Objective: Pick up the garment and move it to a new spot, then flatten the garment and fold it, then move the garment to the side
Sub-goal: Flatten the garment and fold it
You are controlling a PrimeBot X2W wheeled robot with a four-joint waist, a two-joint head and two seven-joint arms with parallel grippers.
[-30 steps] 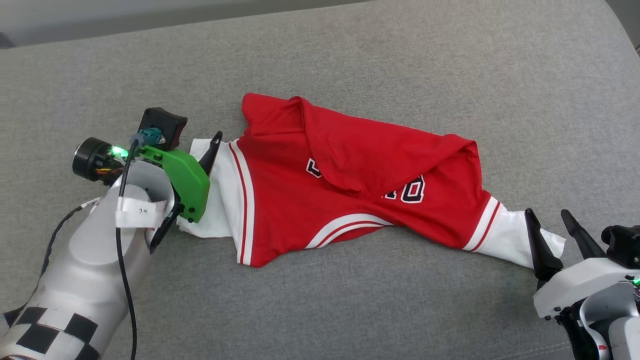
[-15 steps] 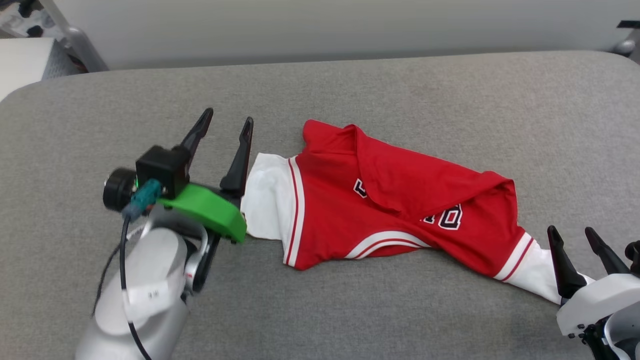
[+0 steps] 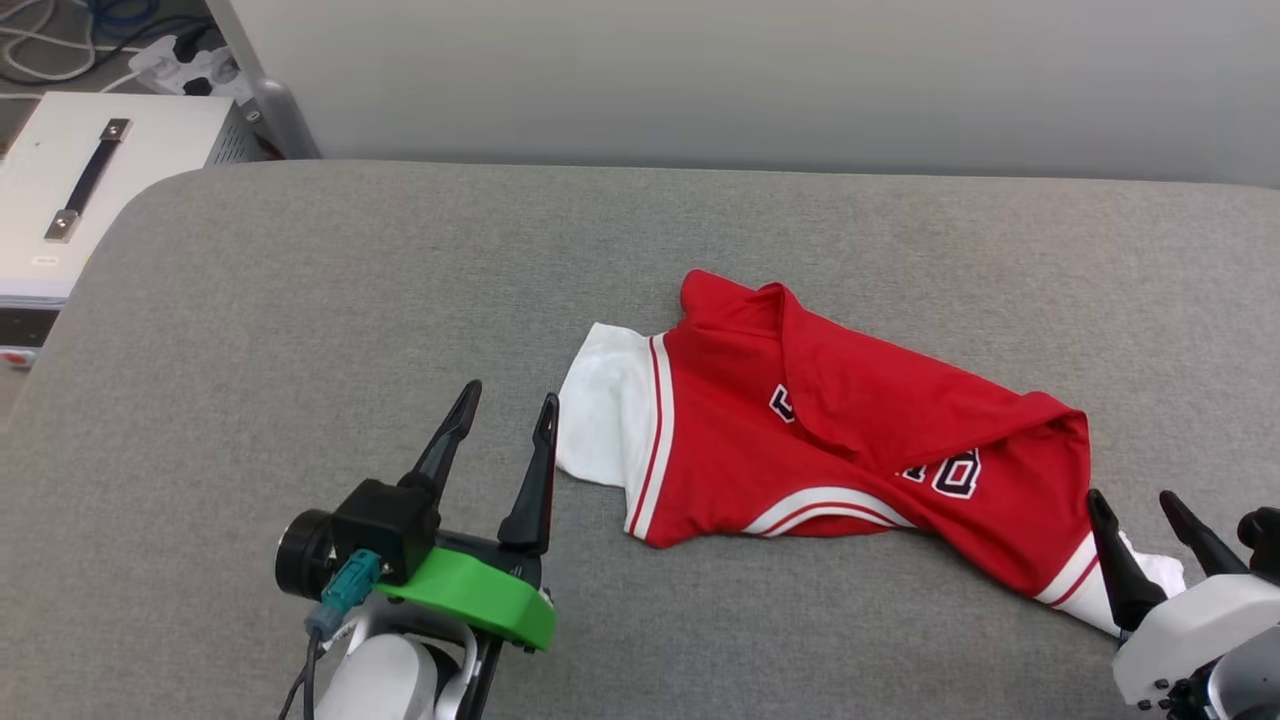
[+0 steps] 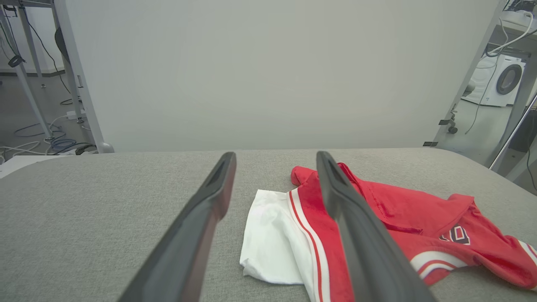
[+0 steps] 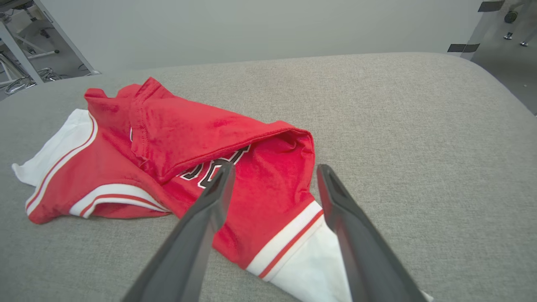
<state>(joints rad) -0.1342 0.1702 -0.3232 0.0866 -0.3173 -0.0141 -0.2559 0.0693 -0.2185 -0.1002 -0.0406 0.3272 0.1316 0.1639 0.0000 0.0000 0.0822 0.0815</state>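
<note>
Pulled back from the white left sleeve [image 3: 600,420] it was pressed against a second ago, the robot's left end effector [image 3: 511,392] now stands just beside that sleeve and clear of the cloth. Its two dark fingers are spread wide and hold nothing. The garment [image 3: 830,440], a red jersey-style T-shirt with white sleeves and red-and-white striped trim, lies as it did, crumpled on the robot's right half of the grey fabric-covered counter [image 3: 300,300]. A red flap is folded across the chest, so only parts of the black, white-outlined lettering [image 3: 945,470] show.

Seen from the left wrist, the left end effector [image 4: 275,155] points across the counter, with the garment [image 4: 377,218] ahead and the white sleeve showing in the gap between its fingers.

At the garment's other end the right end effector [image 3: 1128,495] has moved a little. From the right wrist, that end effector [image 5: 275,166] is spread wide, not closed on anything, with the right sleeve [image 5: 310,268] below the gap. Whether the fingers touch the cloth cannot be told. The garment [image 5: 201,134] stretches away ahead of them.

The head camera has tipped upward since then, bringing in a pale wall [image 3: 700,80] behind the counter and a white case [image 3: 100,150] with a black handle off its far left corner.
</note>
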